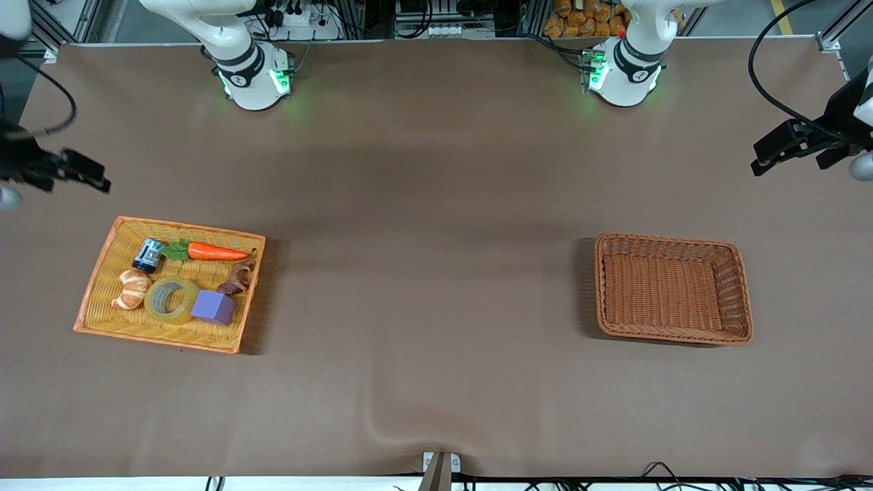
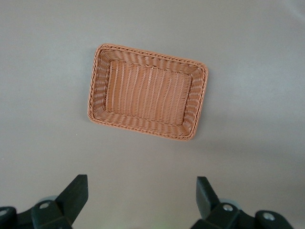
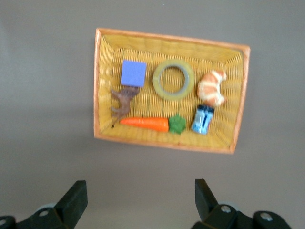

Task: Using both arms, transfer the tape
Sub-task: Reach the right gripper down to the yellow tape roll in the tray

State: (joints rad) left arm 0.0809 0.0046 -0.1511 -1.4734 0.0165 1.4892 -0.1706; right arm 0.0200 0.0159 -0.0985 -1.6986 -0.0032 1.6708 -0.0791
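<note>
Hovering high over the right arm's end of the table, the right gripper has its fingers spread wide and holds nothing, touching nothing. Below it and well clear of its fingertips lies the yellow tray, resting on the brown cloth. The tape lies flat inside that tray, hole upward, in the half of the tray nearer the front camera. A purple block sits just beside the tape, and a croissant sits at its other flank. A carrot and a small blue can lie in the tray's other half, with a brown twisted piece between the carrot and the block.

The left gripper hangs in the air over the left arm's end of the table, its fingers likewise spread wide, empty and in contact with nothing. Beneath it, well apart from its fingertips, sits a brown wicker basket with nothing visible inside. In the front view both grippers show at the picture's edges, the right one beside the tray's end of the table, the left one over the basket's end.
</note>
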